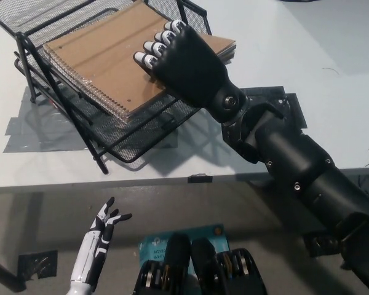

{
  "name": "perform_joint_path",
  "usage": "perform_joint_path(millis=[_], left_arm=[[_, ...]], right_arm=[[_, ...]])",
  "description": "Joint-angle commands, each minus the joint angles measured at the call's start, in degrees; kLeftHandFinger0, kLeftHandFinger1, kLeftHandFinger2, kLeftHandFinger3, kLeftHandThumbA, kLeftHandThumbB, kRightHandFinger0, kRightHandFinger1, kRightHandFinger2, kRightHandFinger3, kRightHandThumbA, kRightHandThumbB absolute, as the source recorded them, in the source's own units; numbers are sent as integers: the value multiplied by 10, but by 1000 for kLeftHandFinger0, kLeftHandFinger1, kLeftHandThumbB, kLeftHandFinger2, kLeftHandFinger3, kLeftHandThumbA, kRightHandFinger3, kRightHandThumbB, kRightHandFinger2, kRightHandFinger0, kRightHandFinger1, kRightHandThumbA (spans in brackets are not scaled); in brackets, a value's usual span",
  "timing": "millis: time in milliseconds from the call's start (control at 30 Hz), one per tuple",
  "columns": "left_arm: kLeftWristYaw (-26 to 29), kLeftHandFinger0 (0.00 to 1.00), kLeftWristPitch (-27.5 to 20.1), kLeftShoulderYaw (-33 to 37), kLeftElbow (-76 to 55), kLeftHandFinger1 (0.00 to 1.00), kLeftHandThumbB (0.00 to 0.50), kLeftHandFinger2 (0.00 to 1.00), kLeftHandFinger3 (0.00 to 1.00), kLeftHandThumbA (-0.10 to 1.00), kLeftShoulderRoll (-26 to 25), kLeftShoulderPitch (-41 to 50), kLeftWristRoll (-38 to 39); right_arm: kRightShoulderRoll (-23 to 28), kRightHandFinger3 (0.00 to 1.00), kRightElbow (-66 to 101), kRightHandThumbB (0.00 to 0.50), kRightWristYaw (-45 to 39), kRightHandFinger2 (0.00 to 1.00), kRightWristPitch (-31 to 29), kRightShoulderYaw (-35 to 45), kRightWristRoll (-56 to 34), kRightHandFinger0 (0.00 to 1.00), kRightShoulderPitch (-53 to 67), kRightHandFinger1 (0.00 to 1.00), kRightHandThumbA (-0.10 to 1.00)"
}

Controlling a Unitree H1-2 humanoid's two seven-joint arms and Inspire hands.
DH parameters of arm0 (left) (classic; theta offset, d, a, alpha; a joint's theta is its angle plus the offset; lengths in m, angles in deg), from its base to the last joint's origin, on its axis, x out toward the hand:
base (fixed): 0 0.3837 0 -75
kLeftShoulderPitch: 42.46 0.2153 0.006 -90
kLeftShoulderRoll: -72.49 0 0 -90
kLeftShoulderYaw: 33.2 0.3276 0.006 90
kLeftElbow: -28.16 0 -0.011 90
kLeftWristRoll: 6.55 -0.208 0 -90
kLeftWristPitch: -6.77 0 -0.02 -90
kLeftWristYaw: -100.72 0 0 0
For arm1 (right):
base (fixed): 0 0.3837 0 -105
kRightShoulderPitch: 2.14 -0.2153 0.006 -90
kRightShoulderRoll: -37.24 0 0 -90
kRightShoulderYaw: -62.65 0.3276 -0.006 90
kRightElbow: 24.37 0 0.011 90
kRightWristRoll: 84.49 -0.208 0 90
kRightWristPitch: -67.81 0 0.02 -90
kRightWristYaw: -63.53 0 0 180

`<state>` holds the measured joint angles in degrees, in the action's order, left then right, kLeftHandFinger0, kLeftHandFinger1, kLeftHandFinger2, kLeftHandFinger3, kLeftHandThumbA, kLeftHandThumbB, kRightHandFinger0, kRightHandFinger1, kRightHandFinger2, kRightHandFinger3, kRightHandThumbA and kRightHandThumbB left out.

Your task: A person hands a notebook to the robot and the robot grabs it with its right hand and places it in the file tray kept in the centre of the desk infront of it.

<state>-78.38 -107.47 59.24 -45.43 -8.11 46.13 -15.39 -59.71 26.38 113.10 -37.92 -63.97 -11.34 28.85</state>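
The robot's black right hand (183, 61) grips a brown spiral-bound notebook (114, 58), its fingers (155, 50) curled over the cardboard cover while the near edge of the pad passes under the palm. The notebook lies across the upper level of a black wire-mesh file tray (129, 138), its coil binding along the left edge and its right corner jutting past the tray's rim toward the hand. It sits slightly tilted; whether it rests fully on the mesh or is partly borne by the hand cannot be told. The black right arm (301, 178) runs from the hand down to the lower right, crossing the front edge of the pale desk (295, 55). Strips of grey tape (24, 132) lie on the desk beside the tray's left legs, and a dark patch of tape (277, 101) shows just behind the wrist. Below the desk edge, at lower left, the white left hand (101, 230) hangs idle over the floor, its fingers spread and holding nothing.
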Motion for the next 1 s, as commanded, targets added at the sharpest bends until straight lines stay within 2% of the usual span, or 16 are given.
perform_joint_path(millis=[0,133,233,267,367,400,567,600,733,867,933,967], left_arm=[[4,1000,-16,4,-12,1000,128,721,1000,1000,-4,-8,-14],[2,1000,-15,6,-14,1000,121,708,1000,1000,-3,-8,-11],[0,1000,-7,6,-18,1000,145,717,1000,1000,-3,-7,-11],[-2,1000,-2,6,-19,1000,159,730,1000,1000,-3,-6,-9],[-3,1000,1,6,-23,1000,158,734,1000,1000,-4,-6,-10],[-2,1000,4,6,-25,1000,157,733,1000,1000,-4,-5,-11],[-3,1000,0,9,-26,1000,158,726,1000,1000,-1,-3,-11],[-2,1000,-3,10,-24,1000,160,726,1000,1000,-2,-4,-11],[-3,1000,0,11,-27,1000,170,724,1000,1000,-4,-5,-13],[-8,1000,-5,13,-24,1000,170,718,1000,1000,-7,-7,-9],[-8,1000,-2,15,-25,1000,176,711,1000,1000,-8,-8,-13],[-8,1000,-1,16,-26,1000,176,711,1000,1000,-8,-8,-15]], right_arm=[[-8,132,15,12,6,56,6,-5,-8,0,-35,0,689],[-4,101,7,37,11,32,7,-18,5,0,-51,0,686],[-3,40,-11,2,26,1,10,-25,11,0,-67,0,780],[-5,25,-21,0,25,1,11,-25,7,0,-76,0,754],[-8,16,-36,0,26,4,14,-25,3,0,-87,0,742],[-10,2,-47,0,29,12,22,-25,3,0,-95,0,812],[-18,1,-84,1,39,32,16,-19,-14,0,-121,0,721],[-20,0,-88,0,35,41,17,-17,-17,0,-127,0,772],[-27,0,-122,0,53,52,16,-18,-18,0,-152,0,718],[-33,9,-143,0,51,82,18,-14,-25,0,-166,0,789],[-35,15,-158,0,60,103,28,-15,-23,0,-172,0,788],[-37,14,-165,2,65,103,30,-16,-24,0,-175,0,753]])
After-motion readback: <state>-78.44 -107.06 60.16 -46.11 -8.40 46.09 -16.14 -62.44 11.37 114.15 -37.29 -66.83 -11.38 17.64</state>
